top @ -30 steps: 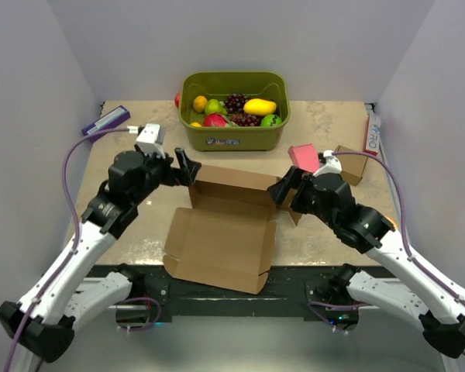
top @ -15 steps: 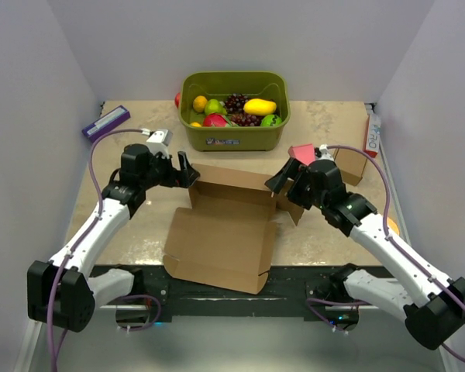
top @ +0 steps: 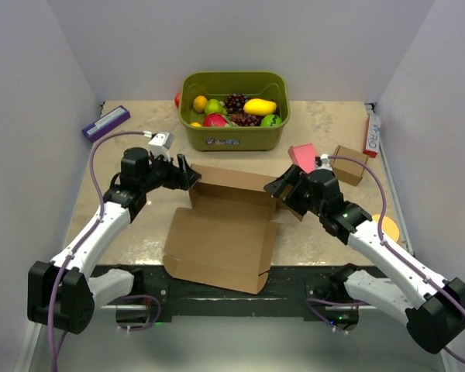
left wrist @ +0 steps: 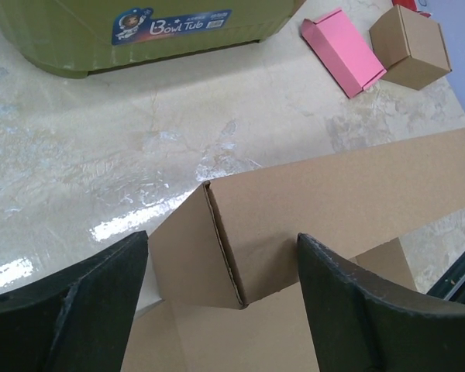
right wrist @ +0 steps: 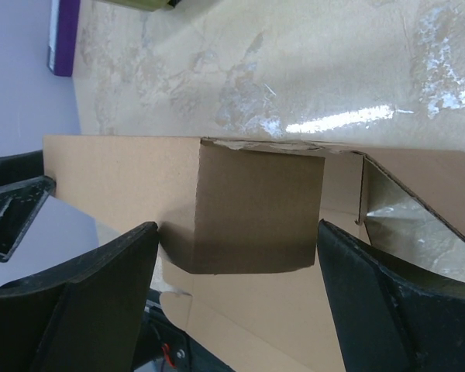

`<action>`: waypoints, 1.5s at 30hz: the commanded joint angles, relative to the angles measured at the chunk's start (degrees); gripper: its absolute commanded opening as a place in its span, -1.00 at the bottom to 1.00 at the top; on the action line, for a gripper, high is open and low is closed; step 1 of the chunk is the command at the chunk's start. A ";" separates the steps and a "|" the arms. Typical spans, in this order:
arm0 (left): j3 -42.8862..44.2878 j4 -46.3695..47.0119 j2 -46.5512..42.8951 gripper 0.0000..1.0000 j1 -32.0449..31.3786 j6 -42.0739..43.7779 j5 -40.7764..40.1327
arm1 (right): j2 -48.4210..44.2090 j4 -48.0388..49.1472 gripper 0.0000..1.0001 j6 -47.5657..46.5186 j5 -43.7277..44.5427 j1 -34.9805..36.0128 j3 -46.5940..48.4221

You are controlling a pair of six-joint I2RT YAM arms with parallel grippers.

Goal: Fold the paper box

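Angling inward, left fingers (left wrist: 77, 310) and right fingers (right wrist: 70, 302) straddle the paper box (top: 221, 232).

My top camera overlooks the whole table (top: 325, 124); both wrist cameras sit close, sharing the paper box (left wrist: 333, 194).

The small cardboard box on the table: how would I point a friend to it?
Find the green tub at the back, then look right and nearer. Beside a flat pink block sits the small cardboard box, closed and brown. It is far smaller than the open paper box nearer the front.
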 commanded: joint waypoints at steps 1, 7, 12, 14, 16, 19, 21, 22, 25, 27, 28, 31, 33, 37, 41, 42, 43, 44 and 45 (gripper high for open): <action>-1.08 2.69 -1.28 0.50 0.16 -0.17 2.37 | -2.47 6.33 0.69 3.83 0.31 -0.33 -2.62; -1.35 2.87 -1.19 0.36 0.16 -0.18 2.91 | -2.21 7.06 0.65 3.49 0.74 -0.33 -1.24; -1.43 2.69 -1.28 0.31 0.16 0.00 2.64 | -3.87 -8.94 0.84 -0.82 10.92 -0.33 4.75; -1.43 2.87 -1.19 0.28 0.16 -0.09 2.73 | -6.85 -8.70 0.86 -1.35 12.08 -0.24 4.93; -1.43 2.78 -0.93 0.26 0.16 -0.09 2.82 | -8.26 -6.68 0.85 -1.53 10.68 -0.33 4.40; -1.43 2.69 -0.93 0.24 0.16 0.00 2.90 | -7.22 -3.61 0.79 -1.44 7.53 -0.33 4.05; -1.52 2.69 -1.10 0.22 0.16 0.09 2.73 | -5.02 -2.46 0.75 -0.57 6.29 -0.33 3.87; -1.61 2.69 -1.19 0.22 0.16 0.18 2.55 | -4.32 -0.71 0.71 -0.47 5.50 -0.33 3.35; -1.87 2.61 -1.63 0.21 0.16 0.53 2.11 | -3.09 3.50 0.63 0.23 4.35 -0.33 1.94; -1.87 2.52 -1.72 0.19 0.16 0.44 2.20 | -2.03 4.92 0.58 1.02 3.21 -0.33 1.07; -1.96 2.52 -1.63 0.18 0.16 0.44 2.29 | -1.77 6.41 0.57 1.11 2.86 -0.33 0.71; -1.87 2.61 -1.28 0.15 0.16 0.35 2.73 | -0.36 10.62 0.49 2.34 0.93 -0.33 -0.87; -1.87 2.61 -1.19 0.15 0.16 0.35 2.90 | 0.86 13.53 0.45 3.91 -0.92 -0.33 -2.45; -1.96 2.61 -1.37 0.14 0.16 0.35 2.90 | 3.32 18.45 0.36 5.76 -1.89 -0.33 -3.33; -1.96 2.61 -1.28 0.13 0.16 0.35 2.99 | 3.51 22.33 0.28 8.48 -1.80 -0.24 -4.30; -1.96 2.61 -1.28 0.13 0.16 0.35 2.99 | 3.42 23.64 0.26 9.02 -1.89 -0.33 -4.82; -1.96 2.61 -1.36 0.12 0.16 0.35 3.08 | 3.07 24.26 0.21 9.72 -1.89 -0.33 -5.09; -1.96 2.69 -1.28 0.12 0.16 0.35 3.17 | 2.89 25.14 0.18 10.94 -1.63 -0.24 -5.53; -1.96 2.69 -1.19 0.12 0.16 0.27 3.25 | 2.81 26.89 0.15 11.65 -1.19 -0.33 -6.40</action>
